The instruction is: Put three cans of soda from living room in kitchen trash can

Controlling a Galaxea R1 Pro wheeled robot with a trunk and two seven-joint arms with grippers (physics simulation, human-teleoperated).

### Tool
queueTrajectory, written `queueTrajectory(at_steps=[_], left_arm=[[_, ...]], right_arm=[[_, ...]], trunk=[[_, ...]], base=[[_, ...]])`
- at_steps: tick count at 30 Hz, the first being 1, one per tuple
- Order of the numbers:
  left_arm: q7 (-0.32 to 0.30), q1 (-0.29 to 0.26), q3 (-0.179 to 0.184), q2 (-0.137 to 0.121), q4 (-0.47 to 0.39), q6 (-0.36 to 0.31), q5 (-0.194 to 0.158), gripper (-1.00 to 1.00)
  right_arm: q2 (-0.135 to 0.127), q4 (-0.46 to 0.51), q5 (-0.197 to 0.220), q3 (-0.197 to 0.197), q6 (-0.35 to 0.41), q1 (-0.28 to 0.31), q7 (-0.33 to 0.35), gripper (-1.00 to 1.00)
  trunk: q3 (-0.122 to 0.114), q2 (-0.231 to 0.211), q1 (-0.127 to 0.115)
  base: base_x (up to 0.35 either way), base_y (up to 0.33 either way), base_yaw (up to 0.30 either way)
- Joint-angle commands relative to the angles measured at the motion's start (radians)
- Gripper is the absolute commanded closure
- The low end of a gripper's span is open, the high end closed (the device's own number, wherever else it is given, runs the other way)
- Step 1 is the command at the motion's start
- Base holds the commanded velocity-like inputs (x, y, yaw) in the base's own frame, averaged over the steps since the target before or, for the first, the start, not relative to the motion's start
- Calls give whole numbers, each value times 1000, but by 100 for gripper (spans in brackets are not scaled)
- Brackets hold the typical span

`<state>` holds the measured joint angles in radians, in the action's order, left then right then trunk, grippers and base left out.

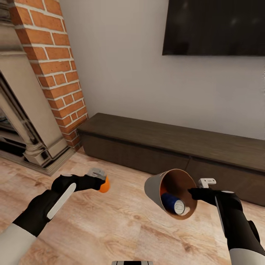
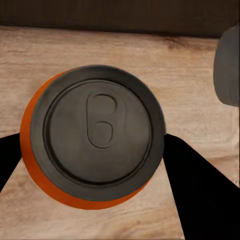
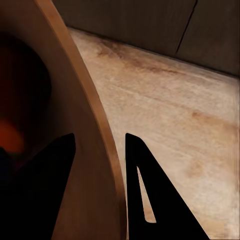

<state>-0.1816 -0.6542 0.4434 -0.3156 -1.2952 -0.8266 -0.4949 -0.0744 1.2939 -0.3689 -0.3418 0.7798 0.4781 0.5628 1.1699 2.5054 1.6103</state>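
My left gripper (image 1: 102,182) is shut on a bright orange can of soda (image 1: 105,187), held low over the wood floor. In the left wrist view its grey metal top (image 2: 97,134) faces the camera between the two black fingers (image 2: 195,180). My right gripper (image 1: 191,193) is shut on the rim of the tash can (image 1: 152,188), which is lifted and tipped with its brown inside facing me. A dark blue can of soda (image 1: 170,202) lies inside it. An orange patch (image 3: 9,137) shows deep in the bin. The bin wall (image 3: 80,105) runs between the right fingers.
A long low dark wood cabinet (image 1: 165,141) runs along the wall ahead, under a black wall-mounted TV (image 1: 217,25). The red brick fireplace (image 1: 55,62) and its stone surround stand at the left. Light wood floor (image 1: 121,228) lies below both arms.
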Motion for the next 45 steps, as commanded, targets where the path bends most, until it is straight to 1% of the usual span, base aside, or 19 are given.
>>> queueTrajectory(at_steps=[1,3,5,8,10,12,15,19,20,25,26,27,29,31,33,34,37,42,45], left_arm=[[-13,1,0,-2,-28,-21,7,100],[-19,1,1,-3,-53,-42,7,100],[-29,1,4,-5,-104,-93,7,100],[-48,1,6,-4,-127,-129,6,100],[-96,1,5,-4,-158,-175,6,100],[-118,1,4,-4,-184,-211,6,100],[-137,1,8,-4,-231,-221,1,100],[-142,1,11,-3,-246,-221,-51,100],[-143,1,12,2,-249,-221,-73,100],[-145,-1,13,14,-263,-221,-104,100],[-147,-1,14,16,-266,-221,-130,100],[-149,-1,17,17,-269,-221,-192,100],[-150,-3,18,18,-272,-221,-246,100],[-152,-6,19,19,-277,-221,-283,100],[-153,-8,19,20,-279,-221,-294,100],[-159,-10,19,20,-281,-221,-321,100],[-166,-12,20,20,-289,-221,-365,100],[-170,-14,19,24,-294,-221,-389,100],[-171,-15,20,38,-295,-221,-411,100]], right_arm=[[2,1,-1,1,27,1,5,100],[3,1,-21,2,57,2,6,100],[4,1,-50,24,112,5,8,100],[4,-1,-60,55,133,7,4,100],[4,-3,-68,86,180,8,2,100],[4,-2,-85,110,209,9,1,100],[10,-3,-127,136,238,19,0,100],[16,-5,-143,163,251,39,0,100],[18,-11,-147,195,267,43,-1,100],[20,-49,-151,230,267,64,-2,100],[20,-61,-151,234,267,73,-3,100],[21,-74,-152,238,267,81,-3,100],[22,-81,-152,241,267,85,-3,100],[27,-89,-153,247,267,88,-3,100],[33,-96,-154,254,267,89,-6,100],[41,-117,-152,266,267,93,-40,100],[48,-138,-149,273,267,106,-80,100],[65,-146,-148,277,267,111,-98,100],[75,-149,-149,277,267,112,-103,100]], trunk=[[-4,0,0],[-12,-1,-1],[-20,-1,-2],[-31,-2,-4],[-39,-2,-4],[-47,-3,-5],[-58,-4,-7],[-74,-5,-8],[-78,-5,-9],[-95,-19,-18],[-99,-26,-22],[-102,-33,-26],[-108,-47,-33],[-114,-61,-41],[-120,-75,-49],[-124,-82,-52],[-133,-103,-64],[-149,-138,-83],[-158,-159,-95]], base=[[0,0,0],[0,0,0],[0,0,0],[0,0,0],[0,0,0],[0,0,0],[0,0,0],[0,0,0],[0,0,0],[0,0,0],[0,0,0],[0,0,0],[0,0,0],[0,0,0],[0,0,0],[0,0,0],[0,0,0],[0,0,0],[0,0,0]])
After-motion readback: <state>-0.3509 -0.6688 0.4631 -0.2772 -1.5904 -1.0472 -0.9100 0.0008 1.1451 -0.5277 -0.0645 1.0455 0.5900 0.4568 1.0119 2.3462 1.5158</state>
